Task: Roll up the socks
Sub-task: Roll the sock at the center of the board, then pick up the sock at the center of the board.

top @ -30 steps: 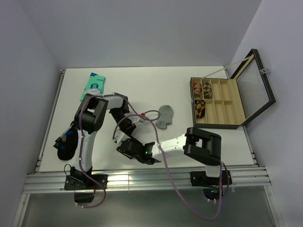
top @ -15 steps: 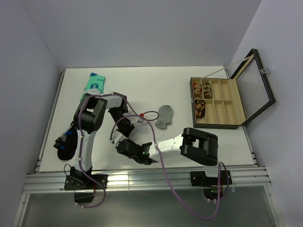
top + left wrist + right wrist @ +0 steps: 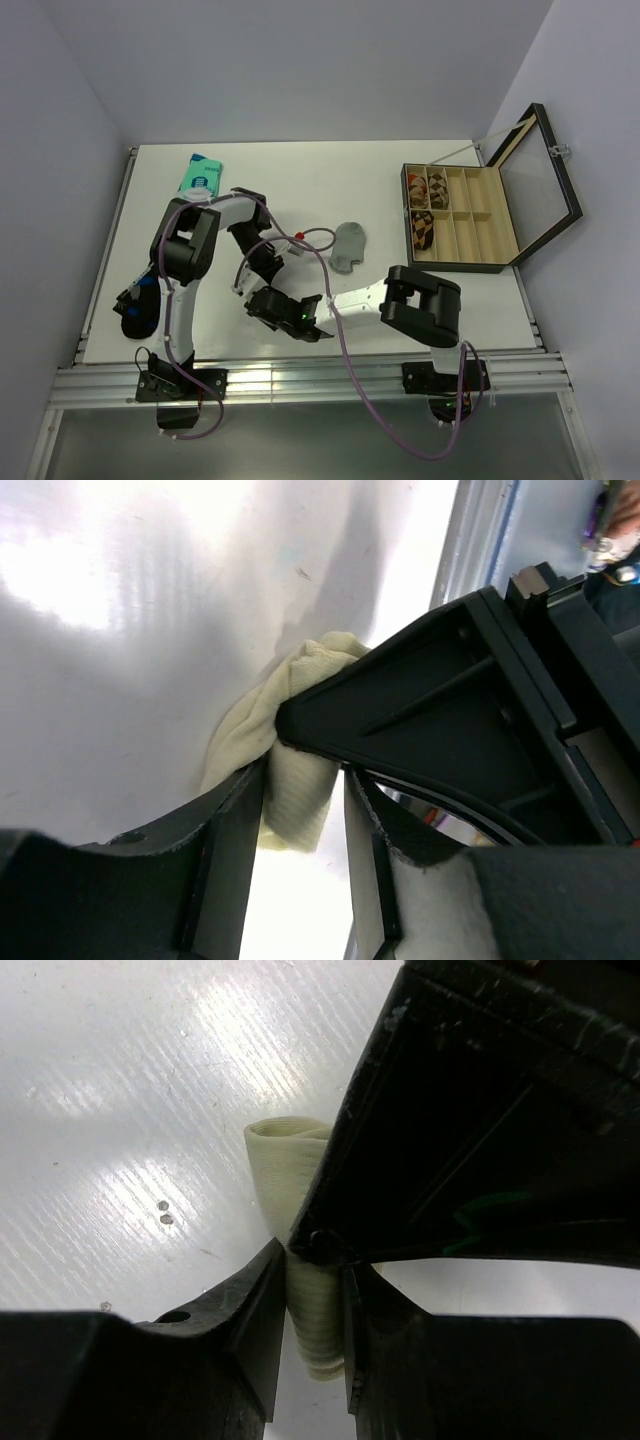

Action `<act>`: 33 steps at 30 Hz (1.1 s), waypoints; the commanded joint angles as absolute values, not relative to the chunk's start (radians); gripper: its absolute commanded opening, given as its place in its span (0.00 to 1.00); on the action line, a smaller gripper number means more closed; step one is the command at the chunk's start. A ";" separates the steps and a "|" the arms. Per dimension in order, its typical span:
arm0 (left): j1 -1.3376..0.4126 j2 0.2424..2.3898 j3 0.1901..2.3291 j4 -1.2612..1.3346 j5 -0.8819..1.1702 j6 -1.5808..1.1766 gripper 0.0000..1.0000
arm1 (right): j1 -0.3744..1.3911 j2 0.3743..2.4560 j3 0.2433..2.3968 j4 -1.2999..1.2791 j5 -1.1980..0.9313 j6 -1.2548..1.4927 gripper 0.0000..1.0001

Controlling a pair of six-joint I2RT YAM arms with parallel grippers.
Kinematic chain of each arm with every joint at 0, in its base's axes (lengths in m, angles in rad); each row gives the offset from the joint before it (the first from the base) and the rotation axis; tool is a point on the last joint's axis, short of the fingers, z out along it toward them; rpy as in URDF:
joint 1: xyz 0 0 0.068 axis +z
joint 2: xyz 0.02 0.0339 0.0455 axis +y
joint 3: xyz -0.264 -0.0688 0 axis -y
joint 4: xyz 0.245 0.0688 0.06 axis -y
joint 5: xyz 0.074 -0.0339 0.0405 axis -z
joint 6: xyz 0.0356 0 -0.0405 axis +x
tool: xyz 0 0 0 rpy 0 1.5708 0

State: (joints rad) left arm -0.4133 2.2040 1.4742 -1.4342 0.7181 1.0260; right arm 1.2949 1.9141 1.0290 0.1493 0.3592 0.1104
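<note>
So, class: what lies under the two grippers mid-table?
A pale beige sock, folded over, between the fingers of the right gripper. From overhead the arms cover it completely.

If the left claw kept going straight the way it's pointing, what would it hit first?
The pale cream ribbed fabric sock between the fingers of the left gripper; behind it, probably a black finger of the right gripper, though depth is unclear.

Worktop [image 3: 330, 170]: plain white. Cream sock [image 3: 290, 1170]: pale yellowish cream, finely ribbed. Grey sock [image 3: 350, 245]: plain mid grey. Packet [image 3: 200, 175]: teal, white print. Cloth [image 3: 138, 308]: black with blue. Box [image 3: 478, 235]: black outside, tan lining. Rolls [image 3: 424, 232]: checked brown and white.
</note>
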 commanded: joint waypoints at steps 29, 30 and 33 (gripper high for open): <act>-0.175 1.772 1.453 -0.859 0.604 0.520 0.38 | 0.982 1.658 0.859 0.067 0.025 0.459 0.00; -0.175 1.763 1.433 -0.853 0.607 0.509 0.38 | 0.970 1.642 0.851 0.067 0.015 0.465 0.00; -0.175 1.717 1.396 -0.821 0.606 0.483 0.38 | 0.927 1.583 0.851 0.058 0.005 0.480 0.00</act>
